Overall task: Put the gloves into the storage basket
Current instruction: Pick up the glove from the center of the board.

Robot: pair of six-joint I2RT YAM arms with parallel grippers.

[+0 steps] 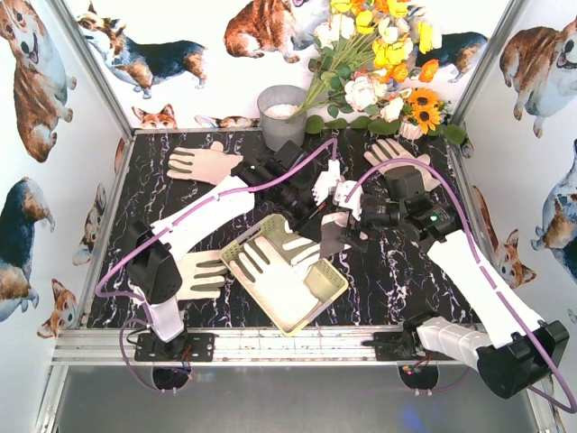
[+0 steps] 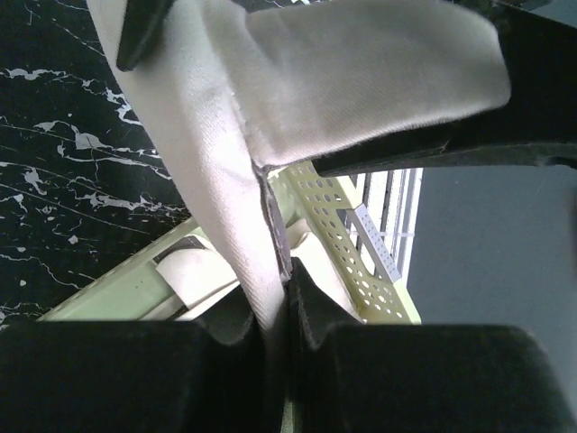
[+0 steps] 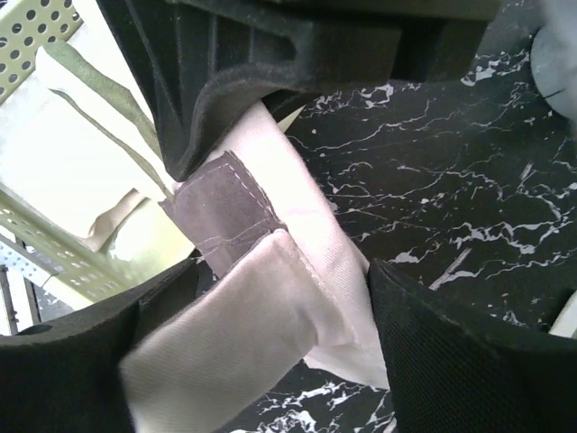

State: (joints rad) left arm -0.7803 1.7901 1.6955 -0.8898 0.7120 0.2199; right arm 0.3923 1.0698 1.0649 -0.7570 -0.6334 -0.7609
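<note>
The left pincer [image 2: 287, 311] is clamped shut on a thin fold of one work glove [image 2: 361, 81]. The glove drapes limply past its tips, with the storage basket [image 2: 347, 230] just beyond and below. The right pincer [image 3: 284, 289] stands wide apart, straddling the same glove's folded cloth without pinching it. The glove looks light, soft and floppy. A firm pinch on a doubled edge should hold, though the loose fingers will likely sag and trail.

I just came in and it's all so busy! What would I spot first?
Probably the cream glove hanging in the air mid-table, just over the yellow-green basket, which has gloves lying in it. Then the bright flowers at the back, and corgi pictures all over the walls.
</note>
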